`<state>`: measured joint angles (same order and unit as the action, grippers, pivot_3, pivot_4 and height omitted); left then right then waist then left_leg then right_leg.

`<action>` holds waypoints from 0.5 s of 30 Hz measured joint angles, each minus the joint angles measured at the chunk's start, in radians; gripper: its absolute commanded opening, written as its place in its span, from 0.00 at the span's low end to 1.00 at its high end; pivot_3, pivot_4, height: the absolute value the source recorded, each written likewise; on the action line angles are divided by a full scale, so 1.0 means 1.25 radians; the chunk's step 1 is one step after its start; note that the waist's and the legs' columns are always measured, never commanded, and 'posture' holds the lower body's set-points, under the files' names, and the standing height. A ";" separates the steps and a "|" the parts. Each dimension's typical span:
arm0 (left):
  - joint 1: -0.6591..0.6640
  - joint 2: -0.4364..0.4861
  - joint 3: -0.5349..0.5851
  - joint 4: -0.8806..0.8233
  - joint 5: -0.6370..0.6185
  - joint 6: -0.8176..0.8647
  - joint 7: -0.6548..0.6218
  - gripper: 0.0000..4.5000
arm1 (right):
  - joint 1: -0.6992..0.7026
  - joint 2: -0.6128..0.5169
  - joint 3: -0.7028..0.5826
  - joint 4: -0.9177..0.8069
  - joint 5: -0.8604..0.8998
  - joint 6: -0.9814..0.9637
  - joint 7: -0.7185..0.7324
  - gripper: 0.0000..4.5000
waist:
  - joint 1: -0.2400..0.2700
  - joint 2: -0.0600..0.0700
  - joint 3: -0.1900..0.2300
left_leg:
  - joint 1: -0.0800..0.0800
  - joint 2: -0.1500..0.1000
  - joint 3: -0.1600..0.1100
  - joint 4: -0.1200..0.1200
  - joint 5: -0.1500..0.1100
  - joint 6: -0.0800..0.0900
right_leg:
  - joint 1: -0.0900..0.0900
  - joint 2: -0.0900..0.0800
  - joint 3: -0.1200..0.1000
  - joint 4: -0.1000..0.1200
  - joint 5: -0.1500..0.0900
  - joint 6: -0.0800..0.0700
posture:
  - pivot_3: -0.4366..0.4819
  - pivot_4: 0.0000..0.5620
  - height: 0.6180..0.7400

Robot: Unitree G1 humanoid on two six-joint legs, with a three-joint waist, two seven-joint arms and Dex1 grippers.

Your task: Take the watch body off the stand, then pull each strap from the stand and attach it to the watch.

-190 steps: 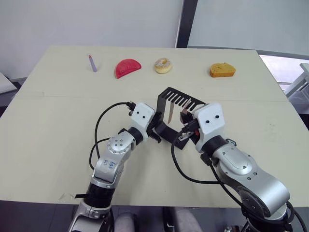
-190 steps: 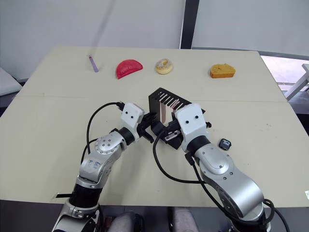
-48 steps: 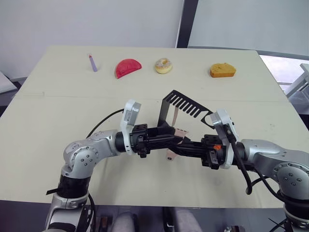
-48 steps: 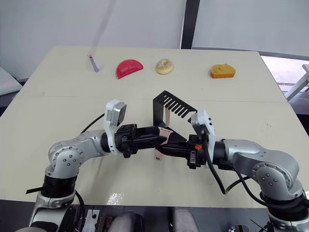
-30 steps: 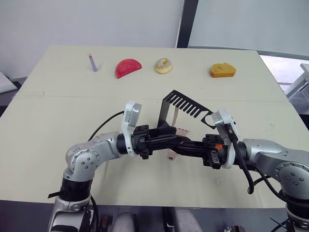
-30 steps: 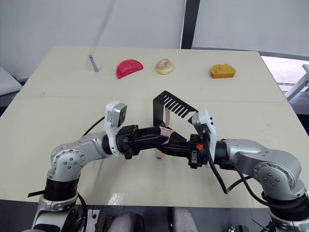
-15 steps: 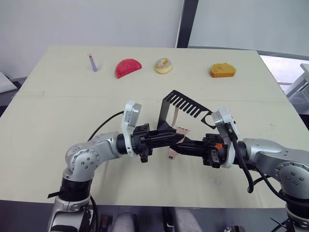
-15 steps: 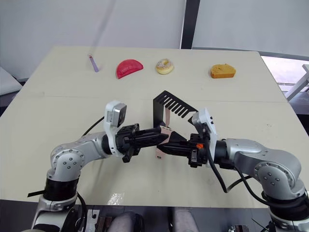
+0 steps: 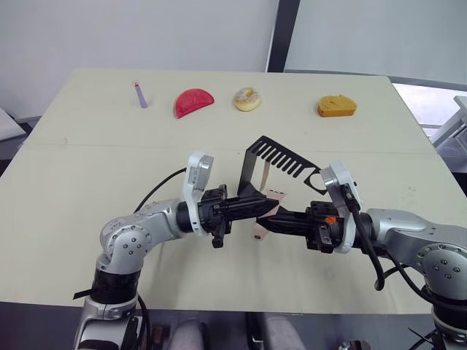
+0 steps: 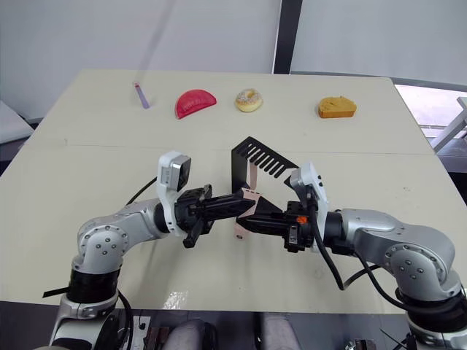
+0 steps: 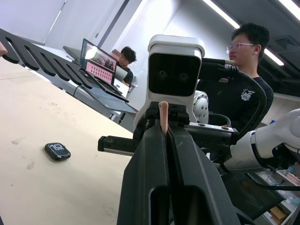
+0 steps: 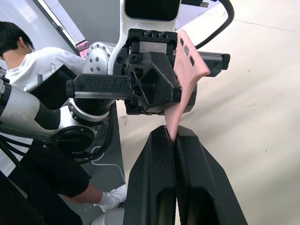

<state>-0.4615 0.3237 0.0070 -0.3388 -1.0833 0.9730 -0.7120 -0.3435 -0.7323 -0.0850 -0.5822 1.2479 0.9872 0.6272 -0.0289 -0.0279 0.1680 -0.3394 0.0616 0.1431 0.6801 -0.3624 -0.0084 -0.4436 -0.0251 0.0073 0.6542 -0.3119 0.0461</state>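
Both claws clamped on one thin pale pink strap (image 12: 186, 75), left claw (image 9: 268, 206), right claw (image 9: 271, 223), beside black bent-metal stand (image 9: 257, 159). Small black watch body (image 11: 57, 151) lies apart on surface (image 9: 87, 168). Risk: opposing pulls kink strap, or it slips.

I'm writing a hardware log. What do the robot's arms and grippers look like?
Both arms have rounded silver-grey shells with black joints. The left gripper and right gripper each have two long black fingers, a white camera box at the wrist and a looping black cable. The right wrist carries a small orange mark.
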 measured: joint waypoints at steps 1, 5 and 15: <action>0.000 0.000 0.000 0.000 -0.003 0.000 0.000 0.00 | 0.000 0.000 -0.001 -0.001 0.002 0.000 -0.002 0.00 | 0.000 0.000 0.000 | 0.000 0.000 0.000 0.000 0.000 0.000 | 0.000 0.000 0.000 0.000 0.000 0.000 | 0.48 0.27 0.98; 0.000 -0.001 0.001 0.000 -0.009 0.001 0.000 0.00 | 0.000 -0.003 -0.003 -0.004 0.011 0.000 -0.007 0.00 | 0.000 0.000 0.000 | 0.000 0.000 0.000 0.000 0.000 0.000 | 0.000 0.000 0.000 0.000 0.000 0.000 | 0.48 0.27 0.98; -0.003 0.001 0.000 0.001 -0.011 0.001 -0.008 0.00 | 0.010 -0.018 -0.005 -0.016 0.008 -0.004 -0.017 0.29 | 0.001 0.000 0.000 | 0.000 0.000 0.000 0.000 0.000 0.000 | 0.000 0.000 0.000 0.000 0.000 0.000 | 0.48 0.27 0.98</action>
<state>-0.4655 0.3252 0.0072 -0.3380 -1.0968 0.9738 -0.7215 -0.3315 -0.7544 -0.0912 -0.6021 1.2582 0.9818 0.6063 -0.0282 -0.0279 0.1680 -0.3398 0.0617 0.1430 0.6799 -0.3624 -0.0084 -0.4436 -0.0252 0.0072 0.6538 -0.3119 0.0462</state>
